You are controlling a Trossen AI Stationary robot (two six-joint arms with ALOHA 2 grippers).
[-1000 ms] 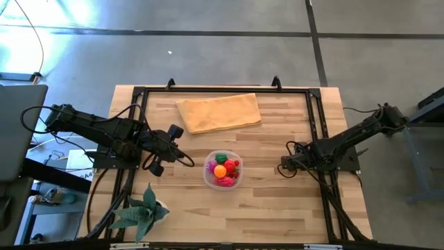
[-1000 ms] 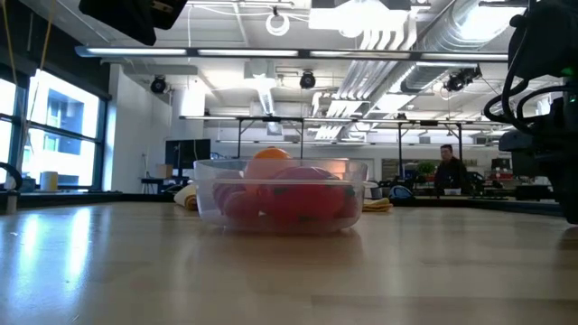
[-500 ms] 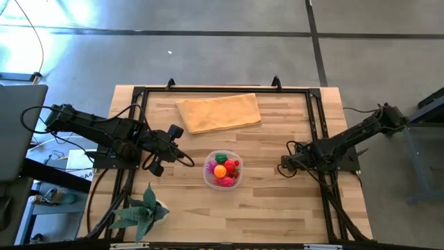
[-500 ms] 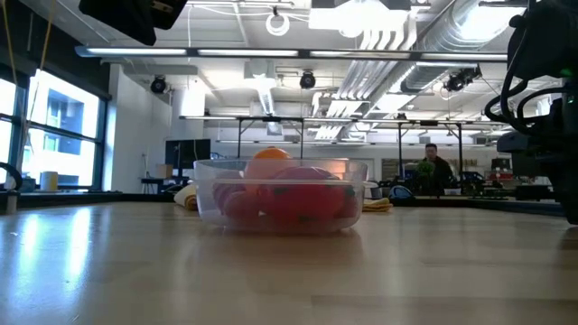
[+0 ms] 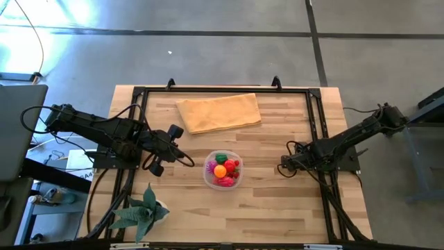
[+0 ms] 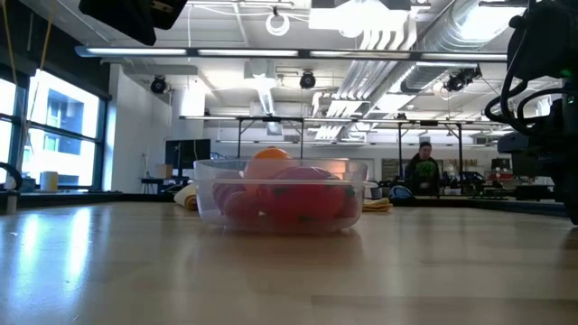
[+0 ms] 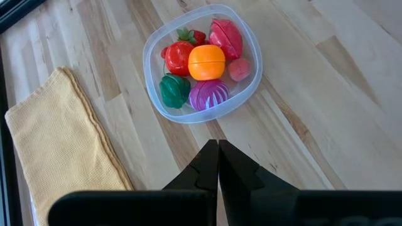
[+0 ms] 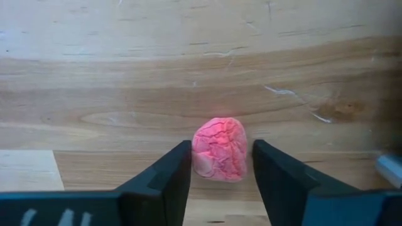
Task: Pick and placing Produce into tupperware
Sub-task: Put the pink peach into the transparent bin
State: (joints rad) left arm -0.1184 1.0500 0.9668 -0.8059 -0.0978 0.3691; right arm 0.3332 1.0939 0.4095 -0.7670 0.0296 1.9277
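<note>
We see the tupperware point(image 5: 223, 169) sitting upright near the middle of the tabletop point(image 5: 277, 208), its open mouth facing up; being round, it shows no long axis of its own. Inside it lies the produce point(image 7: 202, 66): a red piece, an orange ball at the centre, a green piece, a magenta-pink piece with pale stripes, another pink-red piece and a small pale pink one, all packed close together. From the low view we make out the orange piece point(image 6: 268, 161) rising just above the rim and red shapes behind the clear wall. One more pink lump point(image 8: 219, 149) lies on the wood outside the container, between the fingers of the right gripper point(image 8: 220, 172), which are spread on either side of it; we cannot tell whether they touch it. That gripper point(image 5: 285, 167) sits low at the right side of the tabletop, well apart from the tupperware. The left gripper point(image 5: 189, 161) hovers just left of the container, pointing toward it, its fingers point(image 7: 207, 169) pressed together on nothing. A tan cloth point(image 5: 218, 112) lies flat at the far side and a green plant point(image 5: 142, 208) stands at the near left corner. Compared with the earlier frames, neither arm nor the produce has shifted; only the right gripper's fingers have closed somewhat, and a person point(image 6: 423, 167) in the room behind has walked leftward.
</note>
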